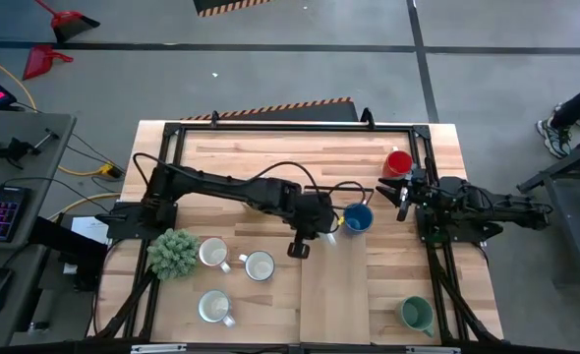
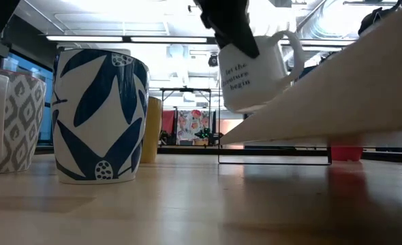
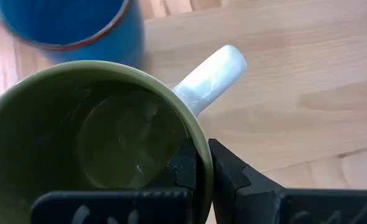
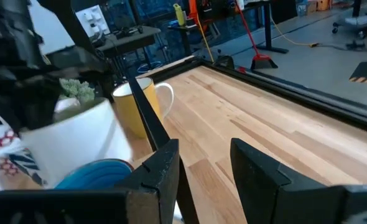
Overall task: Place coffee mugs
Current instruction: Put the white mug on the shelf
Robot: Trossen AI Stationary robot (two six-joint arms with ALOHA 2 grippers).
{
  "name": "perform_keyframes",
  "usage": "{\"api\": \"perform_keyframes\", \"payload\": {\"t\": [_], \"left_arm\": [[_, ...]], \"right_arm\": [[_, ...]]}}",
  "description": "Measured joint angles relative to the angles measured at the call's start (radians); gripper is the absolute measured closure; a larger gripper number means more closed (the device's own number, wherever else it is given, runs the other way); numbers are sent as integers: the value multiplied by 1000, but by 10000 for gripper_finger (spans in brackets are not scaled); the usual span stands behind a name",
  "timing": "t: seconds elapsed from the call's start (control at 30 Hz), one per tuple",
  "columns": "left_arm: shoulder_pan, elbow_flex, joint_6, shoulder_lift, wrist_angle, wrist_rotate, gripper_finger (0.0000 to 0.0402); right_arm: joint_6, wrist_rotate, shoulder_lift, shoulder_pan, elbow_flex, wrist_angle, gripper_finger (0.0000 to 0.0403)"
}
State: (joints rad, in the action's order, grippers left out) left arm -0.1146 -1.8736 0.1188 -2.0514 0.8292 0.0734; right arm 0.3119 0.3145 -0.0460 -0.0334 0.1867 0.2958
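Observation:
My left gripper (image 1: 312, 224) is shut on a mug (image 2: 252, 68) that is white outside with black lettering and olive green inside (image 3: 90, 137). It hangs at the table's middle, just left of the blue mug (image 1: 357, 218). My right gripper (image 1: 404, 193) is open at the table's right side, between the blue mug and the red mug (image 1: 398, 162), and touches nothing. In the right wrist view its fingers (image 4: 165, 168) point across the table, past the blue mug's rim (image 4: 96, 174). My left gripper (image 3: 203, 168) pinches the mug's rim (image 3: 199, 144) beside the white handle (image 3: 211, 78). One finger (image 3: 185, 167) is inside the cup and the other (image 3: 228, 177) is outside. The fingers come from above. The mug is lifted clear of the table and tilts slightly.
A bushy green plant (image 1: 174, 253) and three white mugs (image 1: 213, 254), (image 1: 259, 265), (image 1: 214, 308) stand near left. A teal green mug (image 1: 416, 315) stands near right. A black frame (image 1: 270, 126) edges the table. The table's far middle is bare wood.

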Motion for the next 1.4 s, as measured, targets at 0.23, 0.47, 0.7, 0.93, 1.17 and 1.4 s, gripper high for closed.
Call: {"api": "perform_keyframes", "payload": {"t": [0.23, 0.47, 0.7, 0.93, 1.17, 1.4], "left_arm": [[18, 0, 11, -31, 11, -8, 396], [29, 0, 16, -38, 22, -12, 396], [53, 0, -32, -37, 30, -20, 396], [55, 0, 42, -37, 30, 3, 396], [58, 0, -24, -37, 27, -3, 396], [53, -1, 5, -57, 32, -18, 396]], "right_arm": [[28, -5, 0, 0, 0, 1, 277], [30, -8, 0, 0, 0, 2, 277], [140, 0, 0, 0, -1, 0, 277], [158, -1, 0, 0, -1, -4, 277], [159, -2, 0, 0, -1, -28, 277], [159, -4, 0, 0, -1, -65, 277]]}}
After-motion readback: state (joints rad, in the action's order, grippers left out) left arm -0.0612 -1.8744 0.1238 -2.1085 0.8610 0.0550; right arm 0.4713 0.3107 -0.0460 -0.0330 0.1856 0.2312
